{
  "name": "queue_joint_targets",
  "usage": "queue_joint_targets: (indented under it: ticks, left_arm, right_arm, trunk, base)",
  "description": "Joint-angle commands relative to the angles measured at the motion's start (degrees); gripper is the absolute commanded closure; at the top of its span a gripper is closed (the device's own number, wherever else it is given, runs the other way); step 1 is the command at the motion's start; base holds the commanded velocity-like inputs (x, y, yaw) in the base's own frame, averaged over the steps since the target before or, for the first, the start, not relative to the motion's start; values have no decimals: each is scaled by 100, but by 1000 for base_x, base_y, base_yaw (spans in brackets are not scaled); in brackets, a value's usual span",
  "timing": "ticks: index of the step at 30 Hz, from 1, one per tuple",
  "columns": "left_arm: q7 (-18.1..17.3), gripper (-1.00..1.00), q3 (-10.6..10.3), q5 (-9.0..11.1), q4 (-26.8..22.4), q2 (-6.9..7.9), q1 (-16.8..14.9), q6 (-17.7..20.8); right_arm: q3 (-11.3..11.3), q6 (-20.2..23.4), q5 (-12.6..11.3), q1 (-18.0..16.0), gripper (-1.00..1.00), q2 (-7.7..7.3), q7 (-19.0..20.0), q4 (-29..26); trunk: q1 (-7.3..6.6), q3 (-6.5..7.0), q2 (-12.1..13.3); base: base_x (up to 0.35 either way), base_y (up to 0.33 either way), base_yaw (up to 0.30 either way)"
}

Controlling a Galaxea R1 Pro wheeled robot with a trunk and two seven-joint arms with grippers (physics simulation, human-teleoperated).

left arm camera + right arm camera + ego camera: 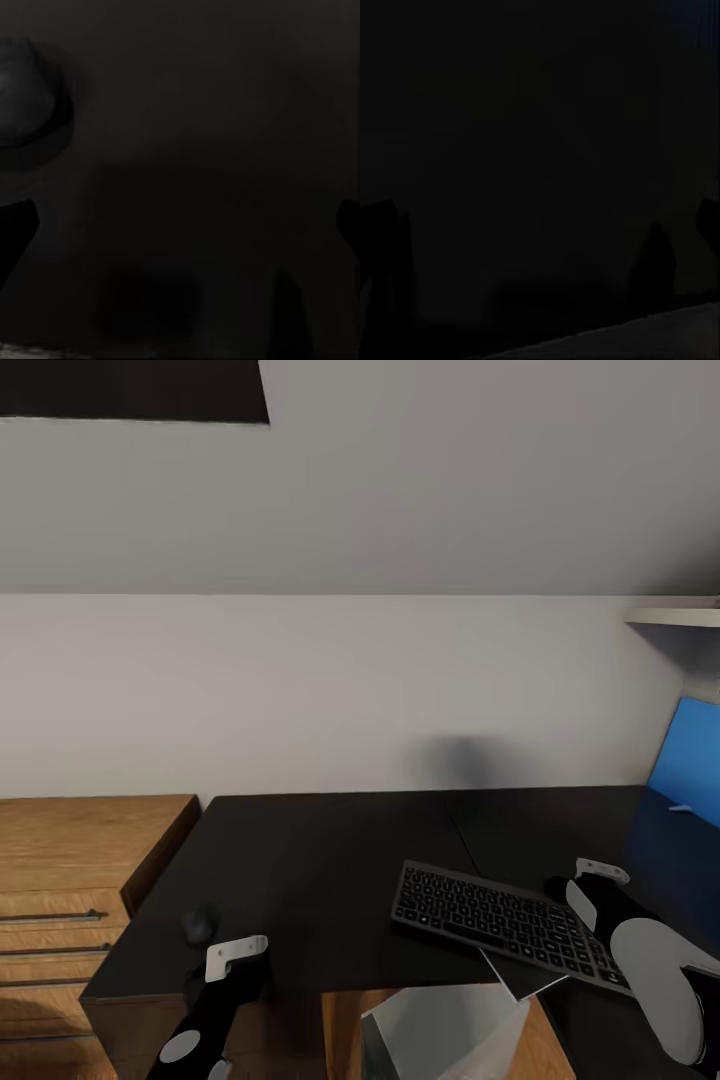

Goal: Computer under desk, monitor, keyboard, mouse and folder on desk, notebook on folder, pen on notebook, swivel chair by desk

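The black keyboard (500, 915) lies askew on the black desk (330, 850), with its near end over the inner edge. My right gripper (562, 888) hovers at its right end, fingers (709, 225) wide apart and open over a dark surface. The small black mouse (198, 926) (30, 97) sits near the desk's front left corner. Just in front of it my left gripper (215, 970) is open and apart from it. The silver-grey computer (450, 1030) stands under the desk. A thin grey corner (520, 975), maybe the notebook, pokes out from under the keyboard. The monitor, folder and swivel chair are out of view.
A light wooden drawer chest (70, 890) adjoins the desk's left end. A blue wall panel (690, 760) stands at the far right, with a tiny pale thing (683, 807) at its foot. A white shelf (675, 617) juts out above it. Grey wall lies behind.
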Motion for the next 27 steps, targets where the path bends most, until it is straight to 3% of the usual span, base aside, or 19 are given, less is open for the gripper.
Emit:
queue_joint_targets:
  ticks: [1, 16, 27]
  left_arm:
    - [46, -100, -8, 60, -10, 0, -1, 15]
    - [46, -100, -8, 60, -10, -2, -1, 15]
    - [46, -100, -8, 67, -10, -2, -1, 15]
  right_arm:
    - [-17, 74, 35, 3, -100, 2, -5, 27]
    - [-10, 74, 35, 3, -100, 2, -5, 27]
    - [-8, 67, 35, 3, -100, 4, -5, 27]
  trunk:
    - [-2, -6, -3]
    - [-2, -6, -3]
    - [-2, -6, -3]
  base:
    - [-148, 9, 0]
    - [-152, 20, 0]
    - [-25, 4, 0]
